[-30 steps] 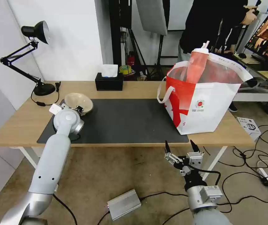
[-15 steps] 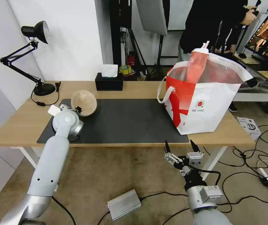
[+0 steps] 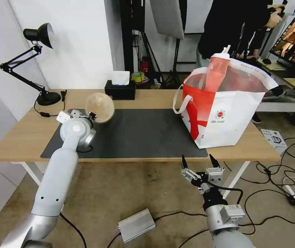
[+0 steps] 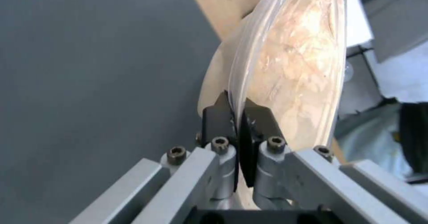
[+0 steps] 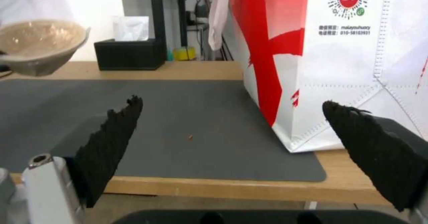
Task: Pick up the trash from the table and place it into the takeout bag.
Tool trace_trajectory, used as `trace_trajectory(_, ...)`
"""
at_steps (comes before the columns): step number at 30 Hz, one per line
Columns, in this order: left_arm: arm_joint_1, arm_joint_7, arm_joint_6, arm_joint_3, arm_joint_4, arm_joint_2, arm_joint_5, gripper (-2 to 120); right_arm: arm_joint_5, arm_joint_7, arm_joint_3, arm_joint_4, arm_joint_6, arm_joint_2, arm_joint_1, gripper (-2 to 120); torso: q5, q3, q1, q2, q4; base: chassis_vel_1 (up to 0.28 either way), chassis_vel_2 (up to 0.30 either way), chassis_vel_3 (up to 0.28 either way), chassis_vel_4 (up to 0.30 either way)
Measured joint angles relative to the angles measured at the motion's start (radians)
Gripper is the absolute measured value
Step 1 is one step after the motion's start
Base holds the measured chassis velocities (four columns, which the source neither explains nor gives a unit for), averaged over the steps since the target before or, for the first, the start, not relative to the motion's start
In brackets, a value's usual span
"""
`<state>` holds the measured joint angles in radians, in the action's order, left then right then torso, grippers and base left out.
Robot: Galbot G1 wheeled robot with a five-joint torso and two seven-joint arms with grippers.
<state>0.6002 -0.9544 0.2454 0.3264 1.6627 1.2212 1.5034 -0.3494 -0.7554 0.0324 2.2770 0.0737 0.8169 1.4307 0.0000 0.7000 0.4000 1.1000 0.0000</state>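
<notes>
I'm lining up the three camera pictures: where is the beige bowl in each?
Head view: beige bowl at the table's left, lifted over the dark mat, gripped by the left gripper.
Left wrist view: bowl seen edge-on, its rim pinched.
Right wrist view: bowl far off, across the mat from the bag.
Shared landmark: the mat.

1 beige pulp bowl (image 3: 100, 106), 1 red cup (image 3: 217, 70) w/ lid + straw, 1 takeout bag (image 3: 230, 117), 1 tissue box (image 3: 120, 91), 1 desk lamp (image 3: 33, 62), 1 grey mat (image 3: 137, 132), 1 table (image 3: 23, 134), 2 grippers: left gripper (image 3: 89, 117), right gripper (image 3: 199, 162)
</notes>
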Motion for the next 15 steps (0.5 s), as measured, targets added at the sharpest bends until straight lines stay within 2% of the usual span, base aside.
trace_trajectory(9, -0.03, 0.042, -0.005, -0.049, 0.07, -0.03, 0.052, 0, 0.0, 0.0, 0.0, 0.0, 0.0, 0.0, 0.0, 100, 0.0, 0.0, 0.0, 0.0, 0.0001, 0.0, 0.0, 0.0, 0.0)
trace_trajectory(15, -0.077, 0.07, -0.016, -0.095, 0.088, -0.03, 0.07, 0, 0.0, 0.0, 0.0, 0.0, 0.0, 0.0, 0.0, 100, 0.0001, 0.0, 0.0, 0.0, 0.0, 0.0, 0.0, 0.0, 0.0)
